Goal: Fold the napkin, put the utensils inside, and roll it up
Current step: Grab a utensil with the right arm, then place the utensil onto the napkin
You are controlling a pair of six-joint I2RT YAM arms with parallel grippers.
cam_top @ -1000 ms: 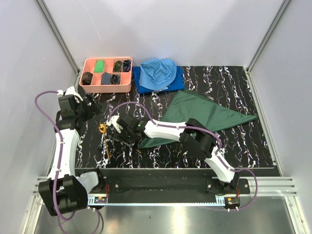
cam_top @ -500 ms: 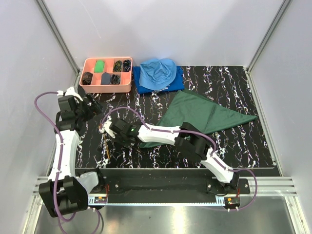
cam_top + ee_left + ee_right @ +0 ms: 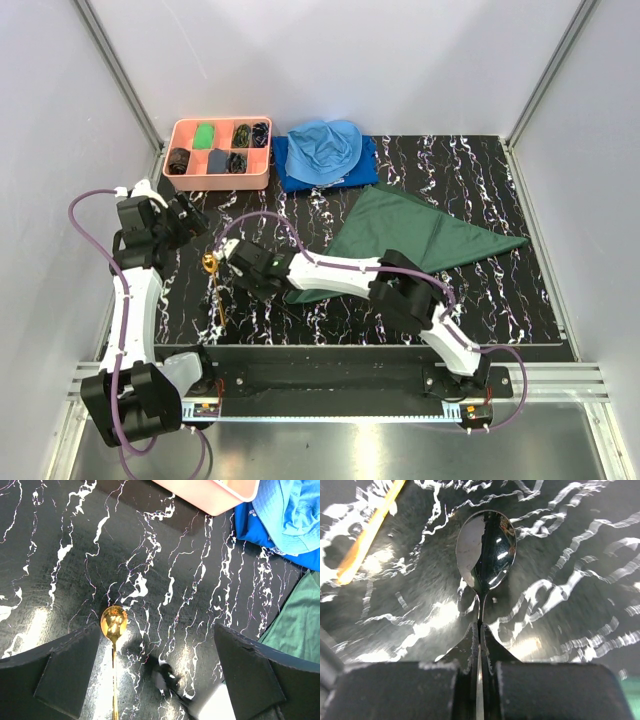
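Top external: the black marbled table (image 3: 500, 300) is seen from above, with both arms stretched over its left half.
Napkin: the napkin (image 3: 430, 235) is laid flat right of centre as a green triangle, its long point aimed at the right edge. Its near-left corner is crossed by the right arm. No utensil is seen on it.
Gold spoon: the gold spoon (image 3: 210, 264) is laid on bare table left of the napkin and well apart from it. Its bowl is turned away from the bases and its handle runs toward the near edge. In the left wrist view its bowl (image 3: 113, 621) is seen just inside the left finger.
Second spoon: the second spoon (image 3: 486, 550) is shown clearly only in the right wrist view. Its shiny bowl sticks out ahead of the fingers and its thin handle is pinched between them. Whether it is lifted off the table cannot be told.
Right gripper: the right gripper (image 3: 480, 632) is pressed together on that handle and is placed just right of the gold spoon's bowl (image 3: 238, 262).
Left gripper: the left gripper (image 3: 157, 630) is spread wide with nothing between its fingers and is held above the table near the gold spoon's bowl (image 3: 190, 222).
Far edge: a pink tray (image 3: 178, 128) is set at the far left. Beside it, a light blue cloth (image 3: 325, 145) is piled on a royal-blue cloth (image 3: 300, 178).
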